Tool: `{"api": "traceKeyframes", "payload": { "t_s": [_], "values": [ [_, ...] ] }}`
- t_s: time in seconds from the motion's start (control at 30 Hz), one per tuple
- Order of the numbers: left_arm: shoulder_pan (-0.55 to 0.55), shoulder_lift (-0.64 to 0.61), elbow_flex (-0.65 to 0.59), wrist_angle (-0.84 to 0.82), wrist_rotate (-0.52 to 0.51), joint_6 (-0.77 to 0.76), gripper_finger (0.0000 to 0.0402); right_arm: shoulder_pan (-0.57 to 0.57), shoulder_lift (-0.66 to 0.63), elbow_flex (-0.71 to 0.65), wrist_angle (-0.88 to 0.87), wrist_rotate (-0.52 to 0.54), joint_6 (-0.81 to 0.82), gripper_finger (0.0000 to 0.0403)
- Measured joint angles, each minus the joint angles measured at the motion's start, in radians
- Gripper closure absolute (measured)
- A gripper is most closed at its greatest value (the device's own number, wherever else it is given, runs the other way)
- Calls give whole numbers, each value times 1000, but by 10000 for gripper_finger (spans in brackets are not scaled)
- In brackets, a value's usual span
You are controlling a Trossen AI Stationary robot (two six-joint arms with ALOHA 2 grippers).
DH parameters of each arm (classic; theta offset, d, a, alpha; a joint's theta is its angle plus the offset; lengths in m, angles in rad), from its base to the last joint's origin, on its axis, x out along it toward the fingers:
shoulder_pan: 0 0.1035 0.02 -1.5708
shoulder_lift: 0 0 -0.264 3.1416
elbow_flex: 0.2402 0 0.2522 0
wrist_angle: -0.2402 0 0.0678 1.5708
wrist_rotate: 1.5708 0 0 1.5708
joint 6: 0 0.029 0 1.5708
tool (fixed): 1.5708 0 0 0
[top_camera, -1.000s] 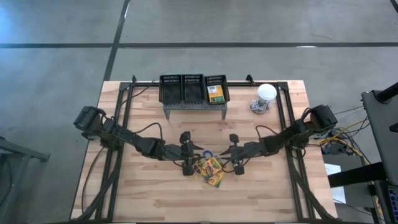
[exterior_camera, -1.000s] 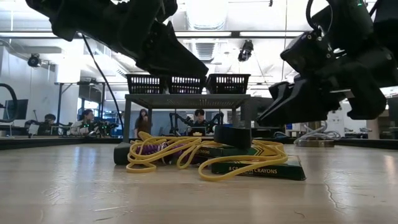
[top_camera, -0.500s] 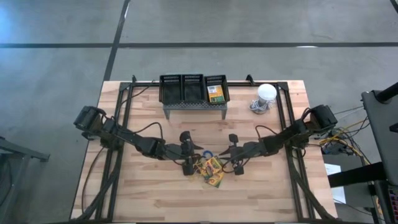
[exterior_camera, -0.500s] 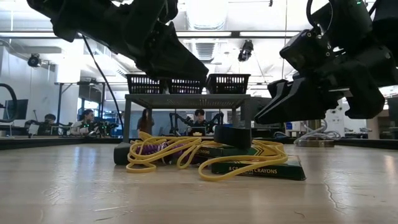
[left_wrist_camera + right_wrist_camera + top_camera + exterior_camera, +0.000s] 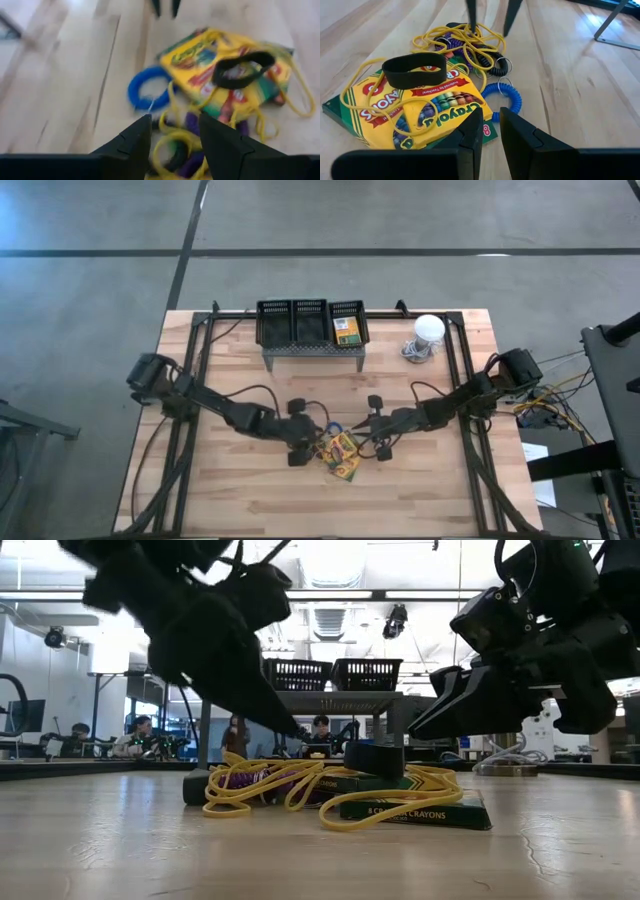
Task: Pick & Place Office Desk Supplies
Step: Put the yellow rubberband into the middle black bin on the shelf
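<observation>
Yellow-and-green crayon boxes [image 5: 341,452] lie flat in a small overlapping pile at mid-table, also seen in the right wrist view [image 5: 437,107] and the left wrist view [image 5: 210,60]. A black band [image 5: 412,80] rests on the top box. Yellow rubber bands [image 5: 250,795], a purple coil and a blue coil loop [image 5: 512,93] lie tangled over and beside the boxes. My left gripper [image 5: 175,120] hovers open, tipped down over the pile's left end. My right gripper [image 5: 491,117] hovers open at the pile's right side. Another crayon box [image 5: 346,330] lies in the stand's right compartment.
A dark stand with three basket compartments [image 5: 310,330] sits at the table's far edge, with a white dome-shaped object [image 5: 428,330] and its cable to its right. Black frame rails [image 5: 190,380] run along both sides. Bare wood stretches toward the near edge [image 5: 330,505].
My left gripper has come down toward the pile, tipping its fingers steeply downward and shifting slightly toward the near edge. The pile has not moved.
</observation>
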Motion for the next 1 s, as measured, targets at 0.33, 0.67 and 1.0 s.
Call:
{"api": "traceKeyframes", "payload": {
  "t_s": [0.33,0.67,1.0],
  "values": [
    [0,-45,-39,-127,84,-98,236,0,0,0,-8,0,10,344],
    [2,-45,-136,24,125,-94,289,0,0,0,-12,0,-3,344],
    [2,-51,-123,20,105,-70,396,0,0,0,-16,0,0,344]
  ]
}}
